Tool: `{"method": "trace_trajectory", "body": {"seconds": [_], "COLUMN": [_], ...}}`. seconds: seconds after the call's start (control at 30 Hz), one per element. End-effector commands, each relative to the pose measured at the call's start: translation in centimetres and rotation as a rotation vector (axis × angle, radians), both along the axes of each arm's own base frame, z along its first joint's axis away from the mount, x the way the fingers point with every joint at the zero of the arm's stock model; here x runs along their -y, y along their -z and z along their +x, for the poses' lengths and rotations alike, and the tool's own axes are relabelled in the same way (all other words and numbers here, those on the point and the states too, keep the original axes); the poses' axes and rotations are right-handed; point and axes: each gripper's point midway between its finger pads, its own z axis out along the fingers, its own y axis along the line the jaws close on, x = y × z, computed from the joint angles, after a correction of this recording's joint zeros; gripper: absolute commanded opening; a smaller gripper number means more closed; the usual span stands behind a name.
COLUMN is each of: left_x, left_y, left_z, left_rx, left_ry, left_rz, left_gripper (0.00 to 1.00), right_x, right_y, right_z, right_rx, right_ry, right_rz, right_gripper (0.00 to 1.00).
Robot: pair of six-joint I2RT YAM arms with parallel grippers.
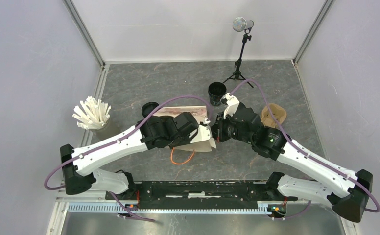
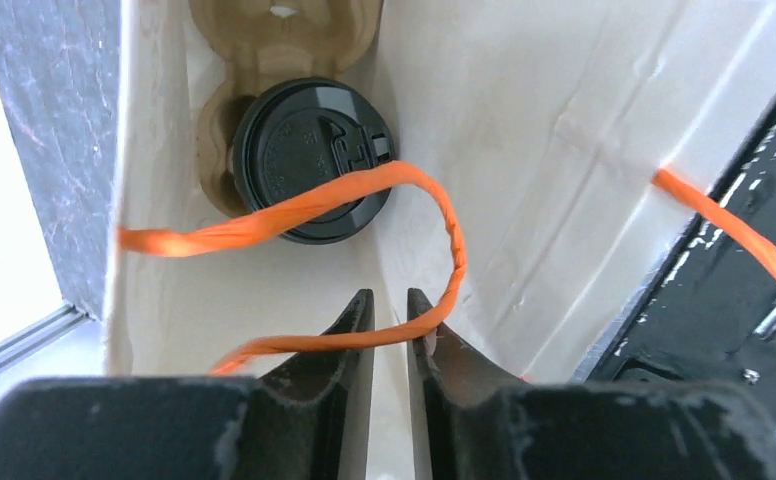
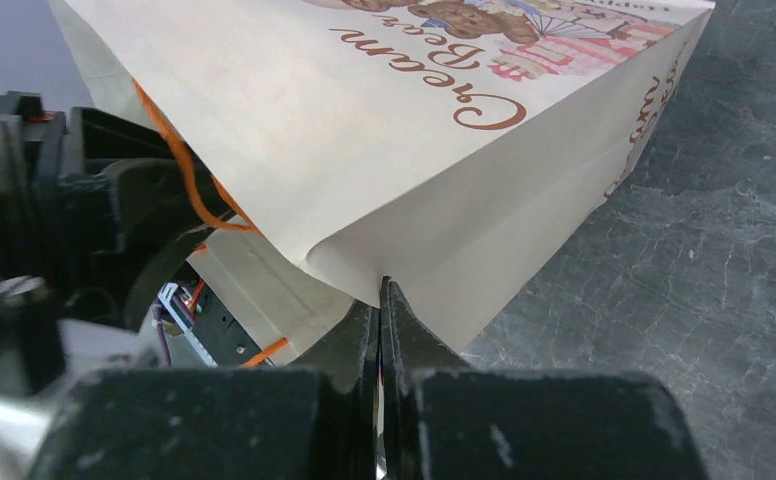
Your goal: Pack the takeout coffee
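A beige paper bag (image 1: 178, 111) stands tilted mid-table, its mouth toward the arms. Inside it, in the left wrist view, a takeout coffee with a black lid (image 2: 309, 160) sits in a brown pulp carrier (image 2: 264, 35). My left gripper (image 2: 389, 295) is at the bag's mouth, its jaws a narrow gap apart. An orange handle (image 2: 294, 210) is draped across its fingertips. My right gripper (image 3: 379, 285) is shut on a folded edge of the bag (image 3: 344, 130) from the right side. Two more black cups stand outside, one behind the bag (image 1: 217, 92) and one at its left (image 1: 150, 108).
A brown pulp piece (image 1: 273, 115) lies right of the right arm. A holder of white sticks (image 1: 91, 113) stands at the left edge. A small stand with a round head (image 1: 242, 29) is at the back. The bag's other orange handle (image 1: 180, 157) trails toward the arm bases.
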Motion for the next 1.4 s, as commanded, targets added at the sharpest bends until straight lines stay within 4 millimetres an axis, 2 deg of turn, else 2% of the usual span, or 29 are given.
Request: {"method": "trace_trajectory", "body": {"seconds": [0.0, 0.13, 0.3, 0.43, 0.6, 0.67, 0.7, 0.8, 0.9, 0.93, 1.03, 1.13, 1.27, 1.37], "left_x": [1.6, 2.2, 3.0, 2.6, 2.2, 1.9, 1.6, 0.1, -1.6, -2.2, -4.5, -6.0, -6.1, -5.1], "left_y": [-2.3, -3.7, -7.0, -8.7, -11.8, -13.4, -14.4, -16.5, -18.1, -18.4, -18.3, -16.7, -13.9, -13.5], "left_z": [-1.9, -1.6, -2.4, -2.7, -1.8, -1.2, -0.9, -0.2, 0.4, 0.7, 1.8, 2.9, 3.8, 4.0], "left_rx": [-0.064, -0.046, -0.080, -0.076, -0.029, 0.000, 0.022, 0.070, 0.083, 0.084, 0.060, -0.010, -0.120, -0.177], "left_ry": [0.035, 0.069, 0.072, 0.040, -0.125, -0.207, -0.264, -0.386, -0.483, -0.517, -0.663, -0.769, -0.839, -0.836], "left_rz": [-0.114, -0.122, -0.200, -0.232, -0.350, -0.414, -0.456, -0.539, -0.599, -0.616, -0.646, -0.633, -0.568, -0.604], "left_gripper": [0.23, 0.13, 0.12, 0.13, 0.21, 0.33, 0.38, 0.44, 0.54, 0.54, 0.54, 0.53, 0.53, 0.54], "right_x": [0.0, 0.5, 0.9, 0.8, 1.2, 1.3, 1.3, 1.4, 1.7, 1.9, 2.4, 2.7, 3.0, 3.3], "right_y": [-1.7, -1.8, -4.1, -5.9, -6.2, -5.8, -5.7, -5.1, -4.3, -4.1, -3.7, -4.0, -3.8, -3.6], "right_z": [-0.8, -1.1, -1.1, -1.2, -1.1, -1.1, -1.1, -1.3, -1.4, -1.4, -1.3, -1.2, -1.1, -1.1], "right_rx": [-0.020, -0.039, -0.050, -0.078, -0.097, -0.101, -0.101, -0.100, -0.097, -0.098, -0.094, -0.079, -0.064, -0.052], "right_ry": [-0.015, -0.011, -0.020, -0.045, -0.036, -0.037, -0.041, -0.055, -0.055, -0.054, -0.044, -0.036, -0.034, -0.030], "right_rz": [0.042, 0.038, 0.070, 0.084, 0.066, 0.053, 0.049, 0.038, 0.013, 0.003, -0.024, -0.028, -0.040, -0.057], "right_gripper": [0.00, 0.00, 0.00, 0.00, 0.00, 0.00, 0.00, 0.00, 0.00, 0.00, 0.00, 0.00, 0.00, 0.00]}}
